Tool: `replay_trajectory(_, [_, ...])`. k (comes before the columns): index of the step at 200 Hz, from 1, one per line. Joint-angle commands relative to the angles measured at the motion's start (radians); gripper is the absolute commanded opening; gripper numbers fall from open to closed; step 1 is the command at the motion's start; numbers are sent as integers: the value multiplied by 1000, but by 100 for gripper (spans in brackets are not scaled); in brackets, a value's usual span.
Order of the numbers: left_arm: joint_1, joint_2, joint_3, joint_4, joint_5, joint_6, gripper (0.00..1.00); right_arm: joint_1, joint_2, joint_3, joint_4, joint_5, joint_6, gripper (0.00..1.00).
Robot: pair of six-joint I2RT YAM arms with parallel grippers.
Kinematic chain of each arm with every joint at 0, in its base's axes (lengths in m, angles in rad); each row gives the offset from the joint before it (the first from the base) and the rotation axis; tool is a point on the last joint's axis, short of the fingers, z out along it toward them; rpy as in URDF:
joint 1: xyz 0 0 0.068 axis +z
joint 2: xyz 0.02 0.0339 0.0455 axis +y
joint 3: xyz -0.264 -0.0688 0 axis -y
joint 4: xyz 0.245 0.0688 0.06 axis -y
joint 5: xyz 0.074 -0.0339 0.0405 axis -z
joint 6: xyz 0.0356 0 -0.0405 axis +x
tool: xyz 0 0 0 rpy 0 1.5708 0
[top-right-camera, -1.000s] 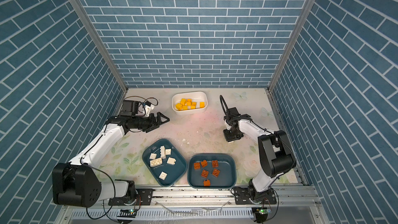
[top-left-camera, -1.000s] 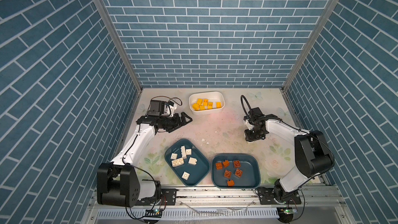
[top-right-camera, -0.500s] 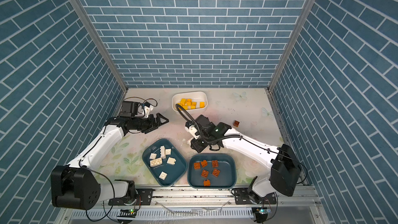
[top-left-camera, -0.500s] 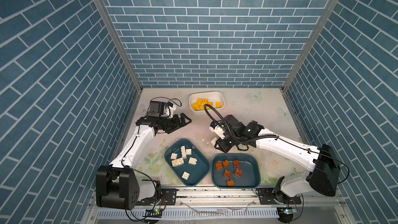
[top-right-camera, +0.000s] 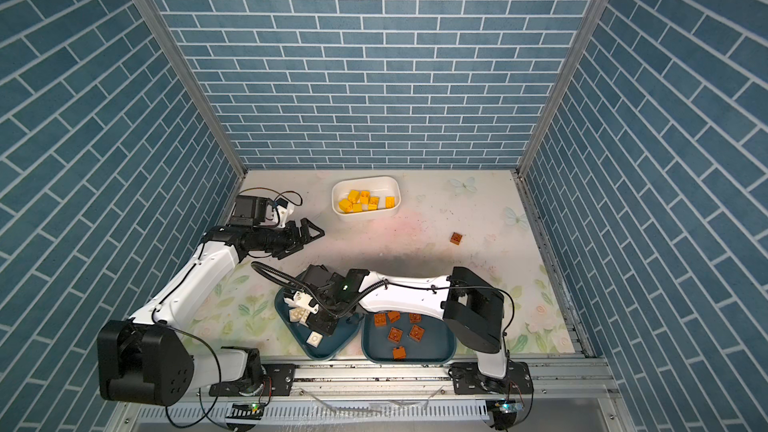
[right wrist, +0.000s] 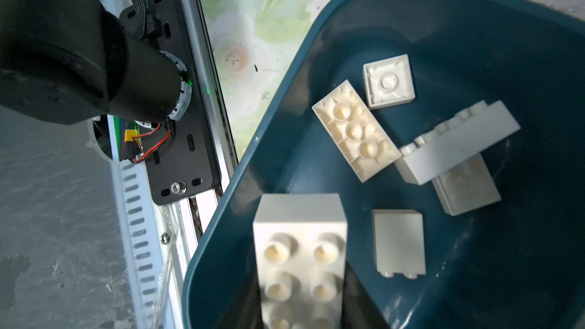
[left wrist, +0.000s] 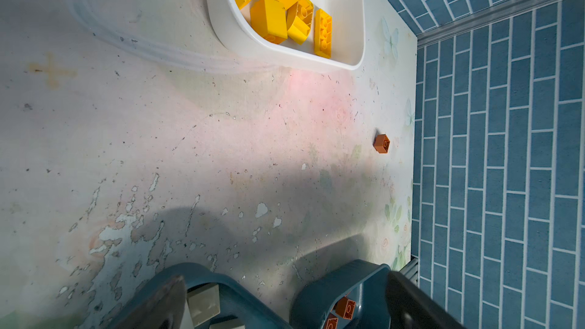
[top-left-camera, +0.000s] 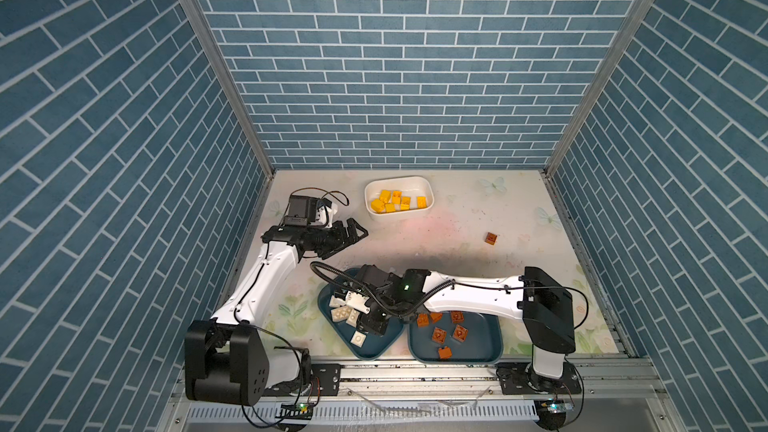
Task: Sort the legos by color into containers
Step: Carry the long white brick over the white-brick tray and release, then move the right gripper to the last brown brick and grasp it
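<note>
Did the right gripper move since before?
Yes. The right gripper swung left from the lone brown brick to over the teal tub holding white bricks.

Floral-print tabletop, scuffed; pinkish stain at 12 o'clock, butterfly prints at 1. Blue brick-pattern walls around. Aluminium rail along edge at 6 o'clock.

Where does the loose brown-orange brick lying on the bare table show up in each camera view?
In a top view: the loose brown-orange brick lies alone on the table, right of centre.
In a top view: same spot.
Left wrist: on bare table, near the blue brick wall.
Right wrist: not in it.
Shared landmark: the white tub of yellow bricks, absent only from the right wrist view.
</note>
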Motion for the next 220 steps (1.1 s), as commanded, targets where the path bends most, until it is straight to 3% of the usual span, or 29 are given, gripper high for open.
replay_trajectory(1, [0, -7, -25, 1, 0, -1, 100, 0, -22, 12, 19, 58, -40, 57])
replay_trajectory(23, [0, -9, -36, 12, 8, -5, 100, -20, -115, -57, 20, 102, -17, 63])
replay_trajectory(59, [-2, 11, -30, 21, 19, -3, 100, -107, -355, -220, -45, 134, 55, 63])
replay_trajectory(86, [-5, 20, -17, 22, 27, -2, 100, -255, -554, -343, -115, 157, 77, 64])
replay_trajectory(115, [-7, 29, -10, 22, 38, -3, 100, -483, -676, -389, -245, 177, -14, 65])
replay_trajectory(147, [-11, 27, 2, 8, 46, 2, 100, -744, -674, -392, -297, 142, -111, 66])
replay_trajectory(165, [-11, 21, 8, 4, 56, 1, 100, -873, -611, -372, -307, 124, -98, 66])
replay_trajectory(220, [-11, 14, 32, 40, 100, -51, 100, -1044, -376, -297, -201, 205, 218, 64])
